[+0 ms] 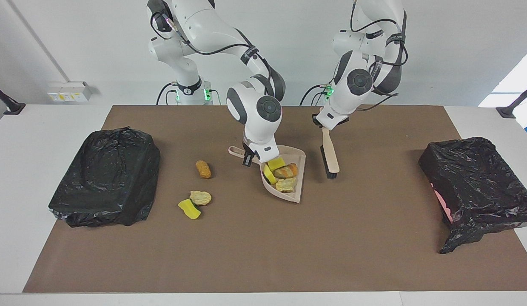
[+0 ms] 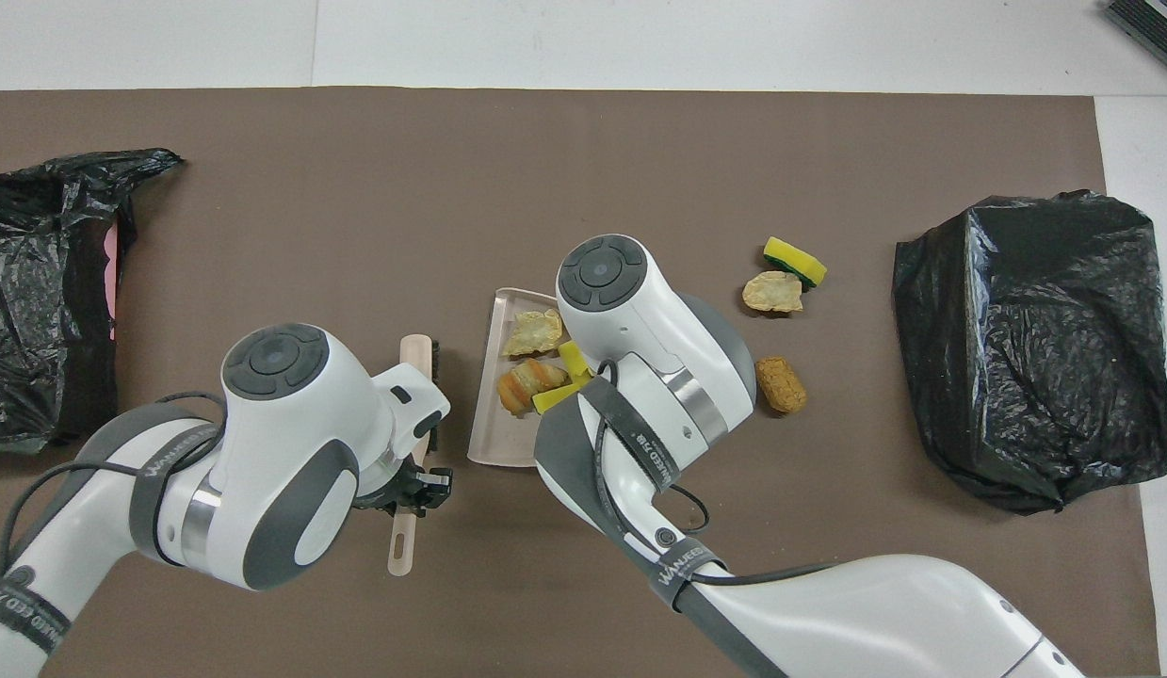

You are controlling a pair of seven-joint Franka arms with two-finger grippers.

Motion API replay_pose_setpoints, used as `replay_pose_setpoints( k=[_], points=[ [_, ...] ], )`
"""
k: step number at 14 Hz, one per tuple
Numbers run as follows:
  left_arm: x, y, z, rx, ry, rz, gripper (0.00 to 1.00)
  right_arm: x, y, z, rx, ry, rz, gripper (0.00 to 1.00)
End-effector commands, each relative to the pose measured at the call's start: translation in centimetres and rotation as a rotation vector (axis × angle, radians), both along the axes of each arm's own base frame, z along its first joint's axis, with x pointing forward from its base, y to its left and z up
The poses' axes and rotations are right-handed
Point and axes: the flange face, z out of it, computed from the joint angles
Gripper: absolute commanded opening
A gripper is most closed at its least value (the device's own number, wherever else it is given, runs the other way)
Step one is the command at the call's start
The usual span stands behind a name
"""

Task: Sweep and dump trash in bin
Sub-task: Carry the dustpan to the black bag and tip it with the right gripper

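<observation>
My right gripper (image 1: pixel 248 158) is shut on the handle of the beige dustpan (image 1: pixel 295 194), which sits mid-mat; in the overhead view the pan (image 2: pixel 503 441) shows and the gripper is hidden under its arm. Several scraps lie in the pan: two yellow chunks (image 1: pixel 276 163), a bread-like lump (image 1: pixel 287 170) and a tan lump (image 1: pixel 286 184). My left gripper (image 1: pixel 325 123) is shut on the brush (image 1: pixel 330 155), held beside the pan's mouth (image 2: pixel 418 377). A brown lump (image 1: pixel 203 168), a tan lump (image 1: pixel 200 196) and a yellow chunk (image 1: pixel 189 209) lie on the mat toward the right arm's end.
A bin lined with a black bag (image 1: pixel 476 182) stands at the left arm's end of the brown mat (image 1: pixel 263 255). A black-bagged mound (image 1: pixel 106 176) sits at the right arm's end, also in the overhead view (image 2: pixel 1030 339).
</observation>
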Motion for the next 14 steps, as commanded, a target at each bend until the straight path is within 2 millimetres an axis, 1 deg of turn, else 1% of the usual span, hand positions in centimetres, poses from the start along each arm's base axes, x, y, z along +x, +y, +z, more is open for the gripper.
replay_pose_setpoints(
  k=[1,2,4,6,7,8,9,10,11,13,14],
  points=[
    [-1.6,-1.5,1.2,0.058,0.004,0.027,0.00,0.9,-4.4,5.5,0.057,-0.055,-0.090,0.00],
    [-2.4,-2.6,1.4,0.065,-0.003,0.018,0.00,1.5,-6.3,7.1,0.064,-0.079,-0.118,0.00],
    [-4.0,-4.8,1.6,0.077,-0.021,0.020,0.00,2.6,-11.6,10.1,0.068,-0.099,-0.181,0.00],
    [-6.2,-7.3,2.0,0.079,-0.033,0.008,0.00,3.5,-17.0,12.1,0.075,-0.109,-0.198,0.00],
    [-7.3,-8.6,1.9,0.083,-0.036,0.014,0.00,3.9,-19.9,12.7,0.075,-0.107,-0.209,0.00],
    [-9.1,-10.7,1.6,0.067,-0.039,0.011,0.00,4.1,-23.4,13.0,0.073,-0.092,-0.222,0.00],
    [-10.9,-12.3,1.1,0.057,-0.056,-0.002,0.00,4.6,-27.2,13.3,0.080,-0.090,-0.227,0.00],
    [-12.0,-13.6,0.8,0.044,-0.070,-0.025,0.00,4.8,-31.5,13.4,0.088,-0.088,-0.229,0.00],
    [-14.3,-15.3,0.4,0.037,-0.062,-0.055,0.00,4.7,-35.8,13.5,0.096,-0.085,-0.226,0.00],
    [-17.4,-17.1,-0.7,0.015,-0.041,-0.035,0.00,3.8,-43.7,13.5,0.092,-0.078,-0.199,0.00],
    [-19.5,-18.2,-1.6,0.006,-0.062,-0.045,0.00,3.1,-47.0,13.5,0.082,-0.073,-0.162,0.00]
  ],
)
